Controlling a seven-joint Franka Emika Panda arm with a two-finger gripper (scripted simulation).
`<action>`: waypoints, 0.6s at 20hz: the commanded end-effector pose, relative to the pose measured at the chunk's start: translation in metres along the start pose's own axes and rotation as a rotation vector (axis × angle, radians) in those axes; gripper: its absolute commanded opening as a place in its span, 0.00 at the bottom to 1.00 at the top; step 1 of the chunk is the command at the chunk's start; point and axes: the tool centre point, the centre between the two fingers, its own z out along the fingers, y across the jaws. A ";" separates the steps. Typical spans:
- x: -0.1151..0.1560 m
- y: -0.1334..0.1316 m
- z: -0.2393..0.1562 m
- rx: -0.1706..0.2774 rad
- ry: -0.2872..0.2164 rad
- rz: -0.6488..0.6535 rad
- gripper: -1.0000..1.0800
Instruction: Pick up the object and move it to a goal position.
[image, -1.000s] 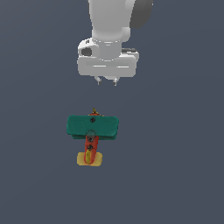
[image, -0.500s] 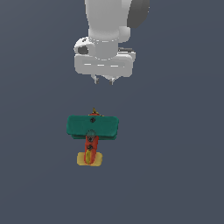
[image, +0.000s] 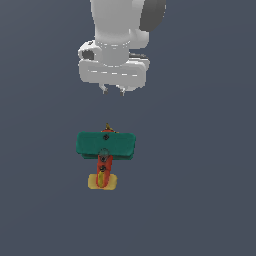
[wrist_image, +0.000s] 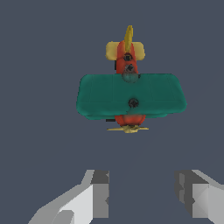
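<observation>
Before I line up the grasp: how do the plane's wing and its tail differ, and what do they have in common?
The wing is teal-green; the tail is yellow. The wing is much wider than the tail, spanning well past the red fuselage on both sides. The wing lies nearer the gripper, the tail at the far end. The tail carries an upright fin; the wing is a flat slab. Both cross the fuselage and have rounded corners.
</observation>
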 end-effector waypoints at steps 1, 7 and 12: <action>0.001 0.002 -0.003 0.001 0.006 0.008 0.62; 0.001 -0.008 -0.004 0.003 0.000 0.003 0.62; -0.002 -0.013 0.000 -0.005 -0.012 -0.005 0.62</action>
